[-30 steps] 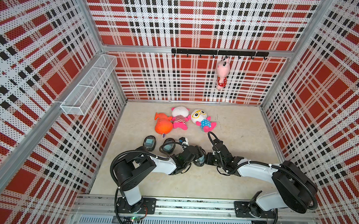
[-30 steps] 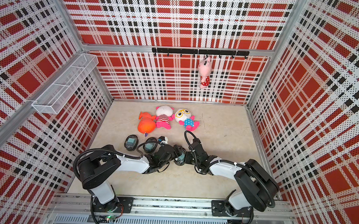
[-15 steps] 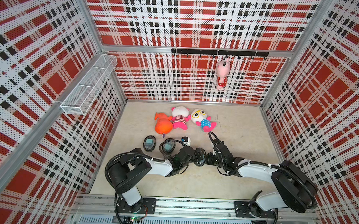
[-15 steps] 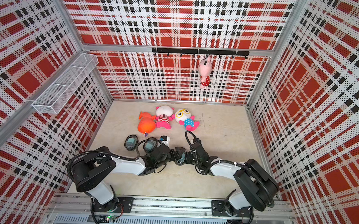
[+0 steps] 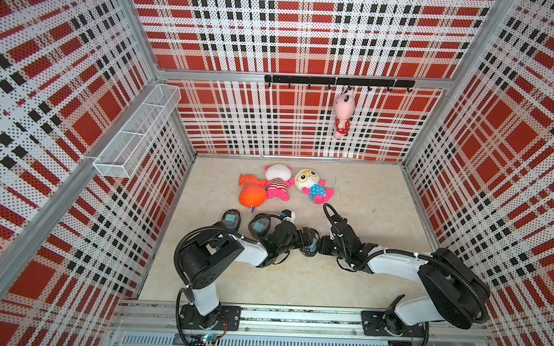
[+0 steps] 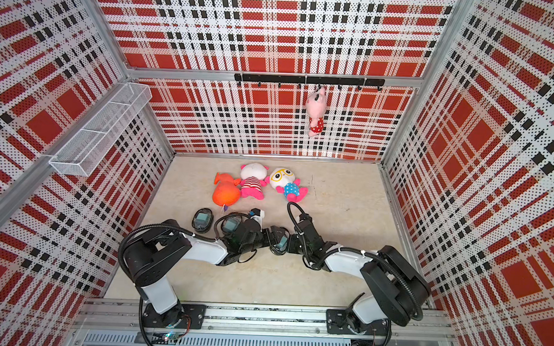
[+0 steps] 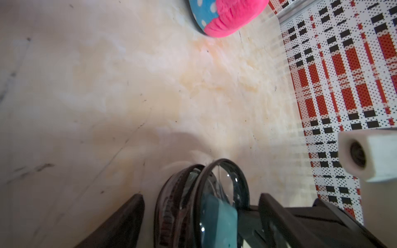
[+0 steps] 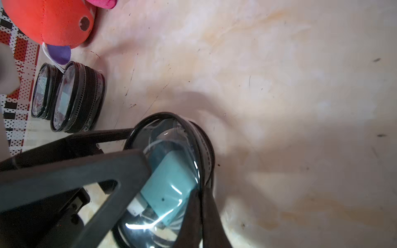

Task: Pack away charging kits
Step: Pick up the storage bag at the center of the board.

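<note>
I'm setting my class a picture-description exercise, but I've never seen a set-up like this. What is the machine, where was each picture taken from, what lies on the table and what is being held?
It is a robot with two arms, each ending in a two-finger gripper. The two wide pictures look down from overhead, side by side; the two close-ups come from cameras on the wrists. The arms meet at a black oval case with a teal plug adapter inside. The right gripper is shut on its rim; the left gripper stands open around it. Also on the table: a second case, a third case, an orange plush toy, a striped one and a spotted one.
</note>
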You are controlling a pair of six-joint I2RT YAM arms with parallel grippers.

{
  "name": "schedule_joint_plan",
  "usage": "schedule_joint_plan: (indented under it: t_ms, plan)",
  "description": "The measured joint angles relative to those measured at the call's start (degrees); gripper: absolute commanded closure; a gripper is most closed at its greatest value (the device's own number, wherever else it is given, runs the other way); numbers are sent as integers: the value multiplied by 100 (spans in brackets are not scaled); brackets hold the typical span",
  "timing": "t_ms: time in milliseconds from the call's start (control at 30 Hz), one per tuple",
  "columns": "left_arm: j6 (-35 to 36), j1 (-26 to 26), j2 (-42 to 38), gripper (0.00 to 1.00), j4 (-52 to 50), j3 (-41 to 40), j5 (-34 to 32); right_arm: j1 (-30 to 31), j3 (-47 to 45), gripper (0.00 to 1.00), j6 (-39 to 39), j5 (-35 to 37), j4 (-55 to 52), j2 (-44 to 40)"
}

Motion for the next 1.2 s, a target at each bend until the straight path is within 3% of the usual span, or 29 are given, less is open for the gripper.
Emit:
schedule_joint_plan:
  t_ms: [467, 633, 733, 900, 1200]
  plan:
    - [98, 74, 424, 24, 92, 389, 573, -83, -90, 99, -63, -81, -9, -87]
    - [144, 149, 450, 33, 72, 391, 734, -83, -90, 83, -76, -170, -52, -151]
    - [227, 190, 452, 32, 13, 400, 800, -85, -90, 76, -85, -205, -133, -157]
    - [407, 216, 455, 26, -164, 522, 868, -98, -90, 79, -81, -221, -164, -155]
    - [855, 245, 455, 33, -369, 577, 1008, -103, -50, 91, -37, -295, -92, -24]
